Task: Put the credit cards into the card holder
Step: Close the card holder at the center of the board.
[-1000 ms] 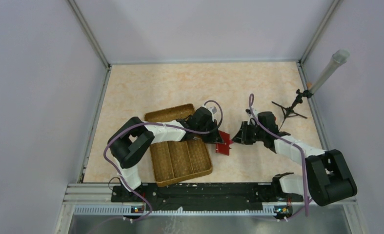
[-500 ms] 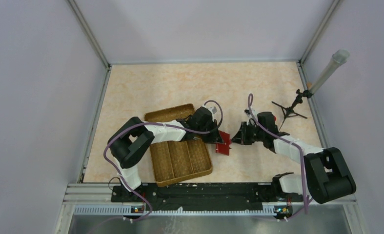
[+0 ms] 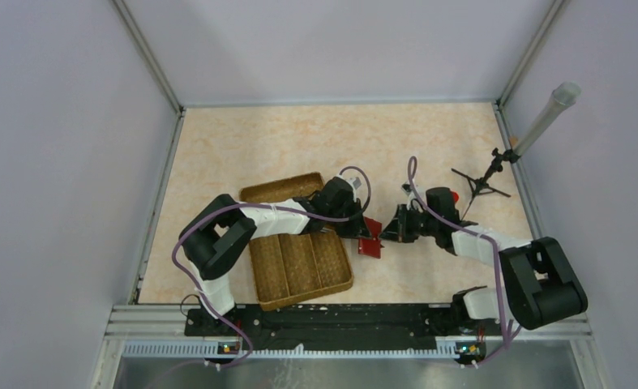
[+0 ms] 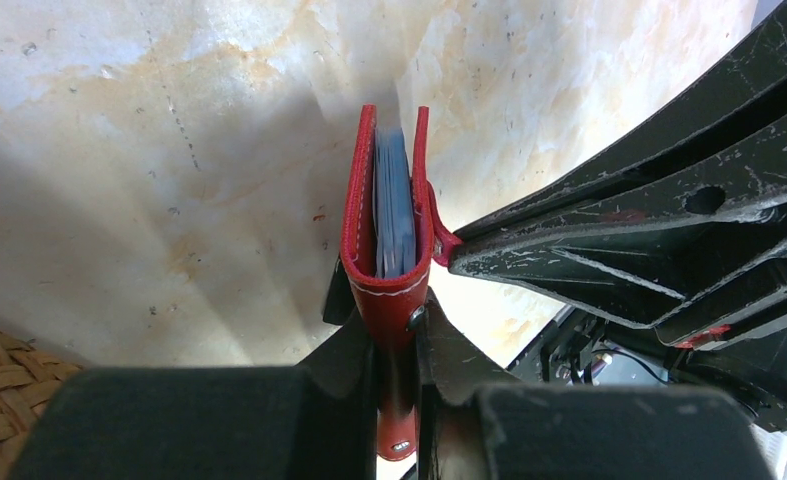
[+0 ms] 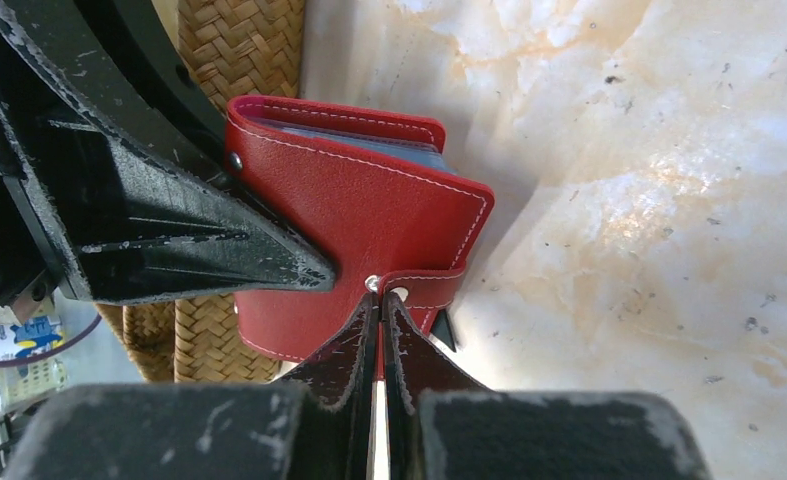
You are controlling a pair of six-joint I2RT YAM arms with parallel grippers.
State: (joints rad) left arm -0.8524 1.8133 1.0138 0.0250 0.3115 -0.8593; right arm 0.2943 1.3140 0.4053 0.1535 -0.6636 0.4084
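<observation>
From above, we see the card holder (image 3: 370, 245) on the table (image 3: 242, 146) just right of the woven tray (image 3: 299, 263), with the left gripper (image 3: 362, 228) and right gripper (image 3: 387, 234) meeting over it.

At the left wrist, we see the card holder (image 4: 390, 297) standing on edge, blue-grey leaves between its red covers. The left gripper is clenched on its near end, and the right fingers (image 4: 609, 215) touch its strap.

At the right wrist, we see the right gripper (image 5: 381, 310) pinching the snap strap on the red cover (image 5: 359, 210). The tray (image 5: 254, 50) lies behind.
</observation>
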